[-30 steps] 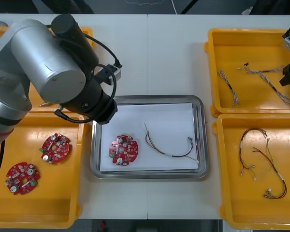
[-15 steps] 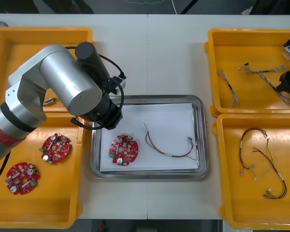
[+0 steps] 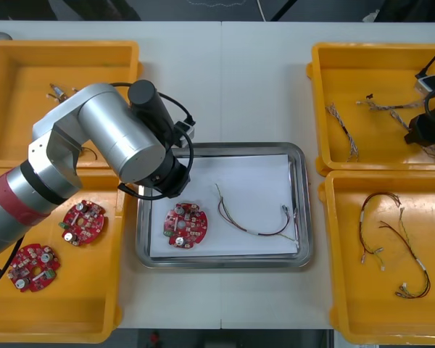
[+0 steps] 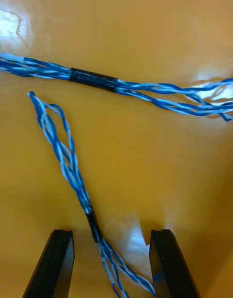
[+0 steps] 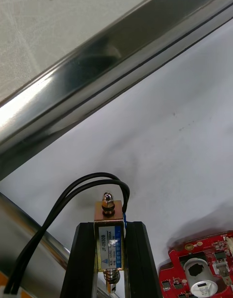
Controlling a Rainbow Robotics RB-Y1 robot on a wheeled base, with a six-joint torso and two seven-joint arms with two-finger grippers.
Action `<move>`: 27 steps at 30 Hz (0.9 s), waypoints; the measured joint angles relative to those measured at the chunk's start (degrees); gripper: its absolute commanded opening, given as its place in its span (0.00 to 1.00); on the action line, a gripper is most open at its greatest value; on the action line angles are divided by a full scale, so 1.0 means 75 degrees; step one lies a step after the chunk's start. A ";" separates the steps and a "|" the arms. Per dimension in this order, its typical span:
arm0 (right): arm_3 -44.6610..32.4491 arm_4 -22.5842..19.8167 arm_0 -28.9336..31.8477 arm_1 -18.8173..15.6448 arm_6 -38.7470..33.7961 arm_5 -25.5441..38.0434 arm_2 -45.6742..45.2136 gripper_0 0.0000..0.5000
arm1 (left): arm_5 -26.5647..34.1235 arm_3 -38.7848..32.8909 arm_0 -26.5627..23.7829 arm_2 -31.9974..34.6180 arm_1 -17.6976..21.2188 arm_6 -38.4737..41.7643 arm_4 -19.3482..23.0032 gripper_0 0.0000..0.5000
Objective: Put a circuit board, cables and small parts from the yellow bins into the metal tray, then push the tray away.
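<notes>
The left end effector (image 5: 110,231) is clamped on a small metal part (image 5: 108,214), its fingers held apart by the part's width. The part's two black leads (image 5: 68,198) loop out past one finger. The step in hand looks like setting this part down in the metal tray (image 3: 225,148). The white tray floor lies directly beneath the fingertips, the tray's shiny rim runs just beyond them, and a round red circuit board (image 5: 204,266) sits close beside one finger. To do it well, the end effector should go down until the part nearly touches the white floor before the fingers part, so it does not bounce or roll. The release should be on bare floor between rim and board, clear of both. The leads may snag on a finger, so a straight upward retreat seems safest. The other cable (image 3: 254,223) in the tray lies well away from the end effector and should not interfere. The right end effector (image 4: 111,235) hangs low inside a yellow bin (image 3: 316,109) on the tabletop (image 3: 254,80). Its fingers stand apart, and a blue and white twisted cable (image 4: 73,176) passes between them, nearer one finger. Centring on the cable's dark sleeve before closing would likely give a surer grip.
</notes>
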 measured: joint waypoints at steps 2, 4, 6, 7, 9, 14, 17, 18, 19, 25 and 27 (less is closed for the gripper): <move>0.0005 -0.0001 0.0000 0.0035 0.0000 -0.0005 0.0000 0.89 | -0.0002 0.0006 0.0000 -0.0018 -0.0002 0.0000 -0.0002 0.12; 0.0006 -0.0006 0.0002 0.0042 0.0000 -0.0053 0.0000 0.90 | -0.0005 0.0010 0.0000 -0.0019 -0.0005 0.0000 -0.0003 0.40; 0.0007 -0.0024 0.0003 0.0042 0.0000 -0.0118 0.0000 0.90 | -0.0006 0.0012 0.0000 -0.0019 -0.0005 0.0000 -0.0003 0.67; 0.0007 -0.0037 0.0005 0.0042 0.0000 -0.0144 0.0001 0.90 | -0.0006 0.0013 0.0000 -0.0019 -0.0005 0.0000 -0.0003 0.77; 0.0007 -0.0077 0.0006 0.0043 0.0000 -0.0157 0.0015 0.90 | -0.0008 0.0013 0.0000 -0.0019 -0.0005 0.0000 -0.0003 0.88; 0.0007 -0.0157 0.0008 0.0042 0.0000 -0.0193 0.0130 0.81 | -0.0010 0.0014 0.0000 -0.0019 -0.0006 0.0000 -0.0004 1.00; 0.0007 -0.0208 0.0008 0.0042 0.0000 -0.0193 0.0152 0.34 | -0.0010 0.0014 0.0000 -0.0019 -0.0007 0.0000 -0.0004 1.00; 0.0007 -0.0216 0.0008 0.0042 0.0000 -0.0192 0.0152 0.30 | -0.0010 0.0014 0.0000 -0.0019 -0.0007 0.0000 -0.0004 1.00; 0.0007 -0.0218 0.0008 0.0042 0.0000 -0.0190 0.0152 0.18 | -0.0010 0.0014 -0.0001 -0.0019 -0.0007 0.0000 -0.0004 1.00; 0.0003 -0.0218 0.0008 0.0038 0.0000 -0.0053 0.0152 0.00 | 0.0158 -0.0068 -0.0040 0.0003 -0.0008 0.0000 -0.0002 1.00; 0.0003 -0.0223 0.0008 0.0037 0.0001 0.0011 0.0152 0.00 | 0.0414 -0.0225 -0.0049 0.0074 -0.0012 0.0000 0.0001 1.00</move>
